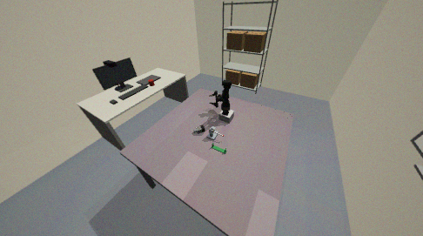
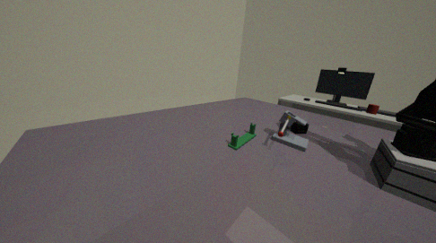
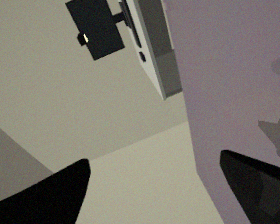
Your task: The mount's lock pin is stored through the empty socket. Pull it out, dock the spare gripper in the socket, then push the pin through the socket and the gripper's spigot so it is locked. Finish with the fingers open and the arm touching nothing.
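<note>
My gripper is open and empty, raised above the table and away from the mount. The grey mount stands on the table in front of the arm. The lock pin, pale with a red end, sits at the mount's socket and sticks out on one side. The dark spare gripper lies on the table beside the mount, partly hidden behind it in the exterior view. The wrist view shows neither mount, pin nor spare gripper.
A green holder with two uprights stands on the table near the mount. A desk with a monitor and a red cup stands beyond the table. Shelving stands behind the arm.
</note>
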### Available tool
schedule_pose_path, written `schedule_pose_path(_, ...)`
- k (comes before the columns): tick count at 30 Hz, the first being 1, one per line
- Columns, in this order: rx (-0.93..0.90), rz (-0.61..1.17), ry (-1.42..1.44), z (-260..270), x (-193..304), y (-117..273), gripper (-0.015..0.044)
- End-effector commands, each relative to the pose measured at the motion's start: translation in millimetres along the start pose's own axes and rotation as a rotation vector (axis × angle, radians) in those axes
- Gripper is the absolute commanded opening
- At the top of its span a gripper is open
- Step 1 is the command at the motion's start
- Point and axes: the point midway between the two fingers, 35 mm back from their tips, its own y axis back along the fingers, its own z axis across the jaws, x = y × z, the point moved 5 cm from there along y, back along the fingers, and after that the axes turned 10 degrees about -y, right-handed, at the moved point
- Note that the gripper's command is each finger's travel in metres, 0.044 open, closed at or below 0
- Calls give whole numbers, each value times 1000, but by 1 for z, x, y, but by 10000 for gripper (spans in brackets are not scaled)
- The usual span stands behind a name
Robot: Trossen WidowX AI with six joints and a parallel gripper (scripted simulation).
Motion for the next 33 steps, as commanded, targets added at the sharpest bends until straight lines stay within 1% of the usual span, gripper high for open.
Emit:
schedule_pose_path(1,6,3,6,0,0,-1,374)
schedule_pose_path(4,94,55,98,0,2,-20,300)
schedule_pose_path(12,366,289,455,-9,29,-84,300)
schedule_pose_path(21,588,661,914,-35,96,-142,300)
schedule_pose_path(27,665,970,1243,-59,156,-161,300)
schedule_pose_path(33,666,1324,1577,-86,222,-159,300)
